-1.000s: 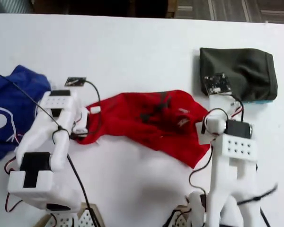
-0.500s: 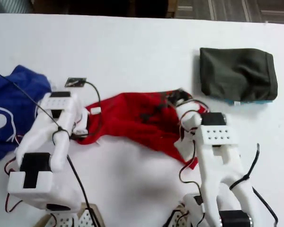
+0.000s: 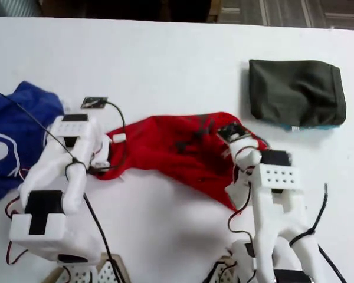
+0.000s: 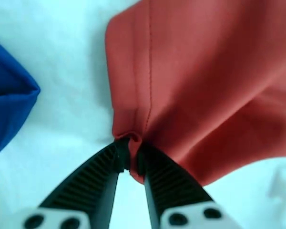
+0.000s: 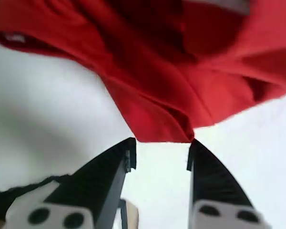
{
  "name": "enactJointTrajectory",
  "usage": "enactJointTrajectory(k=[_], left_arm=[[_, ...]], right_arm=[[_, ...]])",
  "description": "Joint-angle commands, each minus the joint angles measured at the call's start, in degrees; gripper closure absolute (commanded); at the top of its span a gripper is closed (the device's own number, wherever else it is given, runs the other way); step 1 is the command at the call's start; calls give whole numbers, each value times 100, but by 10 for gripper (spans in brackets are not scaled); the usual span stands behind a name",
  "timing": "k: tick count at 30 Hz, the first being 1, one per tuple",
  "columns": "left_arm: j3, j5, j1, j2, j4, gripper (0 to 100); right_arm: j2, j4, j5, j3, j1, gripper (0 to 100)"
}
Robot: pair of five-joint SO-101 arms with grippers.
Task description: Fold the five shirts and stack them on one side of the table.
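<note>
The left gripper (image 4: 132, 160) pinched a hem of the red shirt (image 4: 205, 86). The right gripper (image 5: 159, 157) stood spread beside its corner.

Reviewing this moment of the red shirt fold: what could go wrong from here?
The left gripper pinches just a small bit of hem on the red shirt, which might slip out under tension. The right gripper is open with the shirt's corner barely reaching its fingertips, so closing may miss it.
</note>
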Motion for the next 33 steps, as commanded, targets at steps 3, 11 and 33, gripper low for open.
enactJointTrajectory(k=[3, 11, 33], left_arm=[[13, -35, 18, -237, -79, 974], [13, -35, 0, -237, -79, 974], [4, -9, 18, -273, -44, 974]], right_arm=[[-22, -743, -9, 220, -163, 822], [-13, -822, 18, 237, -163, 822], [-4, -1138, 26, 519, -163, 823]])
